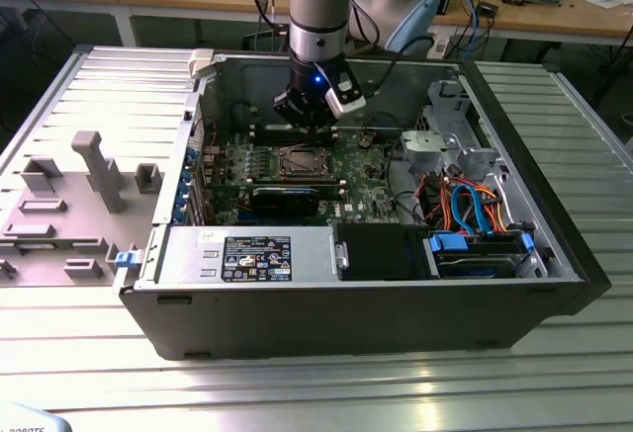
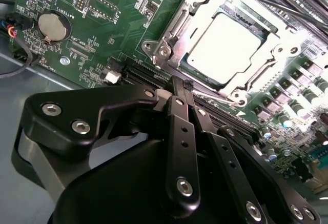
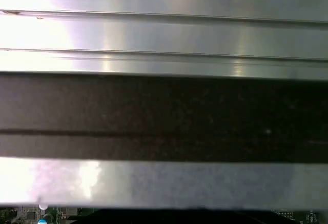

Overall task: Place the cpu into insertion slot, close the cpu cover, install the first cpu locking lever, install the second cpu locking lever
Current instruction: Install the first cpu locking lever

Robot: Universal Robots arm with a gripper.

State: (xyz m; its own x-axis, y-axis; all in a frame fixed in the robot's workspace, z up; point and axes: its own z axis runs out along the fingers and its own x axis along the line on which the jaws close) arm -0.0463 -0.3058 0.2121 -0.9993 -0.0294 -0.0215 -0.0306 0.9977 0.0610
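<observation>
End effector (image 2: 183, 88) pinched narrow, empty, just beside insertion slot (image 2: 225, 49). Cpu (image 2: 223, 47) seated, cpu cover (image 2: 177, 29) down. Levers: press steady, hook fully under catch.

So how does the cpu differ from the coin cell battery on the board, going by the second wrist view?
The cpu is square with a pale, glare-lit metal top; the coin cell battery is a round disc, duller silver. The cpu looks clearly larger than the battery. The cpu lies in the insertion slot with the cpu cover framing it, while the battery sits in a small holder on open green board. Both lie flat and are metallic.
</observation>
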